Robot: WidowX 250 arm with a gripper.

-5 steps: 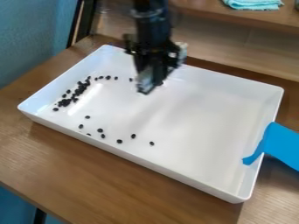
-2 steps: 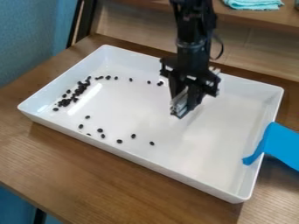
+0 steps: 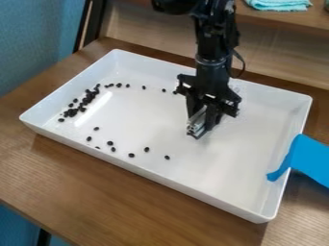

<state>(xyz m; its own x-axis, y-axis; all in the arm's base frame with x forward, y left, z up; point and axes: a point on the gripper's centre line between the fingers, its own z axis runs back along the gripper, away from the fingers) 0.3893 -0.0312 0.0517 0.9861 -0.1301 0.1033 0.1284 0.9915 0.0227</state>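
My black gripper (image 3: 198, 132) hangs low over the middle of the white tray (image 3: 237, 158), right of the tray's centre line. Between its fingers is a pale grey-white piece (image 3: 196, 120) with a ridged end. Small black beans lie on the tray floor: a dense cluster (image 3: 72, 111) at the left end, a loose row (image 3: 119, 85) along the back wall leading toward the gripper, and several scattered ones (image 3: 131, 155) near the front wall. The beans nearest the gripper lie just behind and to its left.
The tray stands on a brown wooden table (image 3: 116, 202). Blue tape (image 3: 307, 158) sticks over its right wall. At the back, a turquoise cloth (image 3: 278, 5) lies on a wooden ledge (image 3: 257, 24). A dark post stands at the back left.
My gripper has moved to the right and toward the front from its place near the back wall, then slightly lower. The beans away from it lie as before.
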